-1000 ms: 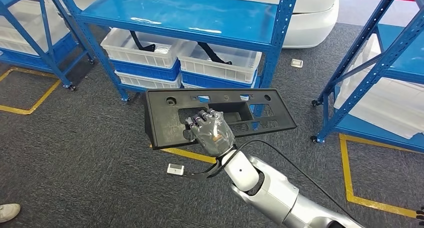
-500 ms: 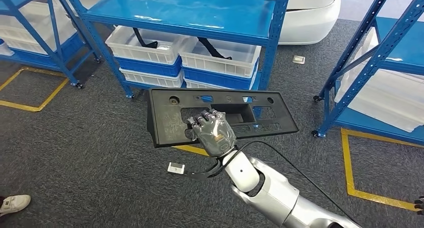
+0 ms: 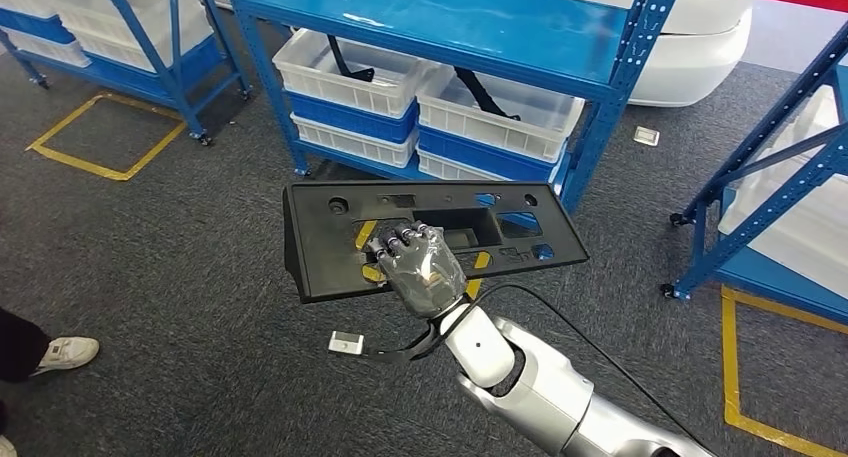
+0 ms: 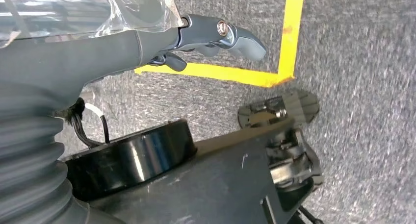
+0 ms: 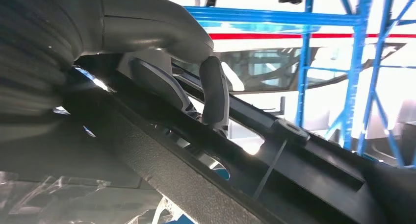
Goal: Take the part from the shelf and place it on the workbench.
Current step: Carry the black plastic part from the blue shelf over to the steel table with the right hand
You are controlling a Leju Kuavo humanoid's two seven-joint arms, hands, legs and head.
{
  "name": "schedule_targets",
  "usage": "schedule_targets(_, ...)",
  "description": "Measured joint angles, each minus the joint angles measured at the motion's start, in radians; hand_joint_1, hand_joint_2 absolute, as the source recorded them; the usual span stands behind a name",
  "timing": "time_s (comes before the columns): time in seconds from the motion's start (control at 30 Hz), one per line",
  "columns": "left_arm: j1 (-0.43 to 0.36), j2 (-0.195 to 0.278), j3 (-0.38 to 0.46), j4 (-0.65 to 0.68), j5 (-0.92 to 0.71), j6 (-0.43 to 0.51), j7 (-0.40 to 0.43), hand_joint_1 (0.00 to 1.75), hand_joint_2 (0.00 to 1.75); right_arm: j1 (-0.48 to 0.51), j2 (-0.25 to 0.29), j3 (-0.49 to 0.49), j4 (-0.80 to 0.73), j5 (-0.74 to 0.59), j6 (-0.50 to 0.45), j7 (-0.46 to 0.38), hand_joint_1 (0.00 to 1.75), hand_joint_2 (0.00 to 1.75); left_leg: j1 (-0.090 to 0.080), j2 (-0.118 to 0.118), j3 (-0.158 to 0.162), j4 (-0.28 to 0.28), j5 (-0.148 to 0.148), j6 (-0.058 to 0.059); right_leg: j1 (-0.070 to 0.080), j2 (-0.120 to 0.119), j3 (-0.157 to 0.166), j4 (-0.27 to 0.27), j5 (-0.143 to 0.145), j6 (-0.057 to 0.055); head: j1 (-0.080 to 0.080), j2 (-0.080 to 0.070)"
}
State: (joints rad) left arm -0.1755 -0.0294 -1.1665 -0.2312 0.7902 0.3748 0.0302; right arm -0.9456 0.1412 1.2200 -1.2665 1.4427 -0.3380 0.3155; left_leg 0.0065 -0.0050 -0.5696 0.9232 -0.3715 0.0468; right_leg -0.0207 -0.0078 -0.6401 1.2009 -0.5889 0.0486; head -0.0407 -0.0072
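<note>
1. At the head view's lower left edge a person's white shoe (image 3: 66, 353) stands on the grey carpet floor (image 3: 180, 307), cut off by the frame; yellow floor tape (image 3: 98, 137) marks a box beyond it, with open carpet between.
2. The left hand (image 4: 147, 42) hangs over the carpet near a yellow tape corner; its fingers (image 4: 240, 37) are loosely curled with nothing in them.
3. The blue shelf (image 3: 450, 22) stands ahead, white and blue bins (image 3: 420, 107) on its bottom level, its top cut off.
4. The black plastic part (image 3: 330, 242) is clear of the shelf, held in the air in front of it above the floor, roughly level.
5. The right hand (image 3: 420, 267) grips the part at its left opening, fingers (image 5: 215, 91) hooked over the rim; the thumb is hidden beneath.
6. A small white camera is mounted on the right wrist.
7. A second blue rack (image 3: 770, 177) is cut off at the right edge.
</note>
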Motion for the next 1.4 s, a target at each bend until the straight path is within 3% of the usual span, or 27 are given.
schedule_targets(0.03,0.001,0.000,-0.002,0.000,-0.001,0.000,0.001,0.00,1.75,0.004,-0.002,0.000,0.000,0.000,0.000,0.000,1.75,1.75,-0.003,-0.011,-0.001,0.000,0.001,0.002,0.002,0.004,-0.025,0.051,-0.012,-0.002,0.000,0.000)
schedule_targets(0.07,0.002,0.000,-0.005,0.000,-0.001,0.000,0.002,0.00,1.75,0.007,-0.004,0.000,0.000,0.000,0.000,0.000,1.75,1.75,-0.006,-0.022,-0.001,0.001,0.002,0.003,0.003,0.006,-0.033,0.065,-0.005,-0.004,0.000,0.000)
schedule_targets(0.13,0.003,0.000,-0.008,0.000,-0.002,0.000,0.003,0.00,1.75,0.010,-0.005,0.000,0.000,0.000,0.000,0.000,1.75,1.75,-0.010,-0.045,-0.001,0.004,0.002,0.004,0.003,0.015,0.006,-0.025,0.059,-0.012,0.000,0.000)
schedule_targets(0.2,0.001,0.000,-0.012,0.000,-0.002,0.001,0.004,0.00,1.75,0.007,-0.005,0.000,-0.003,0.000,0.000,0.000,1.75,1.75,-0.014,-0.066,-0.008,0.014,0.001,0.002,0.001,0.051,0.067,-0.163,0.121,-0.020,0.000,0.000)
schedule_targets(0.27,-0.002,0.000,-0.016,0.000,-0.003,0.000,0.006,0.00,1.75,0.004,-0.006,-0.001,-0.006,0.000,0.000,0.002,1.75,1.75,-0.014,-0.085,-0.024,0.025,0.004,-0.006,0.001,0.075,0.089,-0.225,0.136,-0.021,0.000,0.000)
schedule_targets(0.33,0.001,0.002,-0.016,0.000,-0.004,0.000,0.008,0.00,1.75,0.003,-0.005,-0.001,-0.007,-0.001,0.000,0.003,1.75,1.75,-0.011,-0.098,-0.038,0.030,0.007,-0.017,0.001,0.059,0.087,-0.229,0.137,-0.025,0.000,0.000)
schedule_targets(0.4,0.006,0.003,-0.018,0.000,-0.006,0.000,0.009,0.00,1.75,0.003,-0.005,-0.002,-0.009,-0.002,0.000,0.005,1.75,1.75,-0.011,-0.072,-0.060,0.069,-0.017,-0.030,-0.003,0.039,0.086,-0.233,0.142,-0.033,-0.002,0.000)
schedule_targets(0.47,0.005,0.002,-0.020,0.000,-0.011,-0.001,0.010,0.00,1.75,0.004,-0.006,-0.003,-0.011,-0.003,0.001,0.008,1.75,1.75,-0.007,-0.029,-0.112,0.188,-0.079,-0.046,-0.004,0.018,0.086,-0.235,0.144,-0.037,-0.003,0.000)
schedule_targets(0.5,0.004,0.002,-0.022,0.000,-0.014,-0.001,0.011,0.00,1.75,0.005,-0.007,-0.004,-0.012,-0.004,0.001,0.009,1.75,1.75,-0.002,-0.018,-0.143,0.259,-0.108,-0.052,-0.004,0.006,0.086,-0.235,0.144,-0.038,-0.003,0.000)
schedule_targets(0.53,0.004,0.002,-0.024,0.000,-0.017,-0.001,0.012,0.00,1.75,0.006,-0.008,-0.004,-0.013,-0.005,0.002,0.010,1.75,1.75,0.003,-0.012,-0.165,0.312,-0.124,-0.057,-0.003,-0.005,0.086,-0.234,0.144,-0.038,-0.003,0.000)
schedule_targets(0.57,0.004,0.002,-0.026,0.000,-0.020,-0.001,0.013,0.00,1.75,0.009,-0.010,-0.004,-0.013,-0.006,0.002,0.011,1.75,1.75,0.006,-0.008,-0.171,0.329,-0.123,-0.061,-0.003,-0.017,0.086,-0.234,0.144,-0.038,-0.003,0.000)
schedule_targets(0.6,0.004,0.003,-0.028,0.000,-0.022,-0.001,0.014,0.00,1.75,0.010,-0.010,-0.004,-0.014,-0.006,0.003,0.013,1.75,1.75,0.009,-0.004,-0.156,0.302,-0.104,-0.062,-0.003,-0.027,0.086,-0.234,0.143,-0.037,-0.003,0.000)
schedule_targets(0.67,0.003,0.004,-0.032,0.000,-0.026,-0.002,0.016,0.00,1.75,0.012,-0.010,-0.005,-0.019,-0.006,0.003,0.016,1.75,1.75,0.008,0.024,-0.080,0.158,-0.045,-0.060,-0.002,-0.045,0.088,-0.234,0.142,-0.034,-0.003,0.000)
schedule_targets(0.73,-0.001,0.004,-0.034,0.000,-0.031,-0.003,0.016,0.00,1.75,0.012,-0.012,-0.010,-0.026,-0.006,0.003,0.018,1.75,1.75,-0.003,0.054,-0.024,0.047,-0.015,-0.048,0.003,-0.060,0.087,-0.234,0.140,-0.027,-0.003,0.000)
schedule_targets(0.77,-0.002,0.004,-0.036,0.000,-0.032,-0.004,0.017,0.00,1.75,0.012,-0.013,-0.013,-0.029,-0.006,0.004,0.019,1.75,1.75,-0.009,0.061,-0.017,0.029,-0.015,-0.042,0.005,-0.068,0.087,-0.234,0.139,-0.023,-0.002,0.000)
schedule_targets(0.83,-0.003,0.005,-0.039,0.000,-0.034,-0.005,0.018,0.00,1.75,0.013,-0.015,-0.016,-0.037,-0.006,0.010,0.021,1.75,1.75,-0.011,0.043,-0.019,0.026,-0.012,-0.028,0.006,-0.082,0.087,-0.235,0.136,-0.013,-0.002,0.000)
schedule_targets(0.9,-0.002,0.006,-0.039,0.000,-0.034,-0.005,0.021,0.00,1.75,0.014,-0.018,-0.020,-0.046,-0.006,0.015,0.022,1.75,1.75,-0.007,0.025,-0.018,0.018,-0.005,-0.014,0.004,-0.060,0.078,-0.208,0.112,-0.005,-0.002,0.000)
schedule_targets(0.93,-0.003,0.006,-0.040,0.000,-0.034,-0.005,0.022,0.00,1.75,0.014,-0.020,-0.023,-0.051,-0.006,0.017,0.022,1.75,1.75,-0.005,0.017,-0.017,0.014,-0.001,-0.006,0.003,-0.038,0.059,-0.164,0.084,-0.003,-0.002,0.000)
schedule_targets(1.0,-0.008,0.006,-0.040,0.000,-0.034,-0.005,0.026,0.00,1.75,0.017,-0.026,-0.025,-0.056,-0.006,0.019,0.021,1.75,1.75,-0.005,-0.001,-0.018,0.014,0.002,0.001,0.003,-0.003,-0.001,-0.025,0.017,-0.004,-0.001,0.000)
schedule_targets(1.03,-0.009,0.006,-0.040,0.000,-0.034,-0.006,0.027,0.00,1.75,0.020,-0.030,-0.026,-0.057,-0.006,0.021,0.021,1.75,1.75,-0.006,-0.012,-0.018,0.014,0.002,0.003,0.004,0.003,-0.030,0.037,-0.004,-0.003,-0.001,0.000)
schedule_targets(1.07,-0.010,0.006,-0.040,0.000,-0.036,-0.007,0.027,0.00,1.75,0.023,-0.033,-0.026,-0.059,-0.005,0.024,0.021,1.75,1.75,-0.006,-0.024,-0.018,0.015,0.002,0.003,0.004,0.006,-0.045,0.066,-0.005,-0.003,-0.001,0.000)
schedule_targets(1.1,-0.010,0.006,-0.041,0.000,-0.040,-0.009,0.028,0.00,1.75,0.026,-0.037,-0.026,-0.061,-0.003,0.027,0.021,1.75,1.75,-0.005,-0.036,-0.018,0.017,0.002,0.003,0.004,0.007,-0.040,0.053,0.014,-0.003,-0.001,0.000)
schedule_targets(1.13,-0.010,0.006,-0.041,0.000,-0.047,-0.012,0.028,0.00,1.75,0.027,-0.039,-0.026,-0.065,-0.001,0.030,0.021,1.75,1.75,-0.005,-0.048,-0.018,0.019,0.002,0.002,0.002,0.012,-0.018,0.002,0.048,-0.003,-0.001,0.000)
schedule_targets(1.2,-0.013,0.005,-0.045,0.000,-0.059,-0.015,0.030,0.00,1.75,0.026,-0.044,-0.027,-0.074,0.004,0.034,0.023,1.75,1.75,-0.005,-0.071,-0.023,0.028,0.000,-0.003,-0.003,0.050,0.045,-0.140,0.114,-0.004,-0.001,0.000)
schedule_targets(1.23,-0.016,0.004,-0.047,0.000,-0.063,-0.016,0.031,0.00,1.75,0.025,-0.046,-0.028,-0.078,0.005,0.036,0.024,1.75,1.75,-0.005,-0.081,-0.028,0.032,0.000,-0.008,-0.006,0.068,0.066,-0.188,0.130,-0.004,-0.001,0.000)
schedule_targets(1.27,-0.018,0.003,-0.049,0.000,-0.066,-0.016,0.031,0.00,1.75,0.024,-0.048,-0.029,-0.081,0.006,0.037,0.025,1.75,1.75,-0.005,-0.091,-0.033,0.034,0.001,-0.013,-0.007,0.080,0.075,-0.212,0.135,-0.006,-0.002,0.000)
schedule_targets(1.4,-0.015,0.004,-0.056,0.000,-0.068,-0.017,0.032,0.00,1.75,0.023,-0.050,-0.030,-0.090,0.006,0.039,0.026,1.75,1.75,0.002,-0.122,-0.045,0.032,0.010,-0.032,-0.005,0.053,0.076,-0.221,0.139,-0.021,-0.002,0.000)
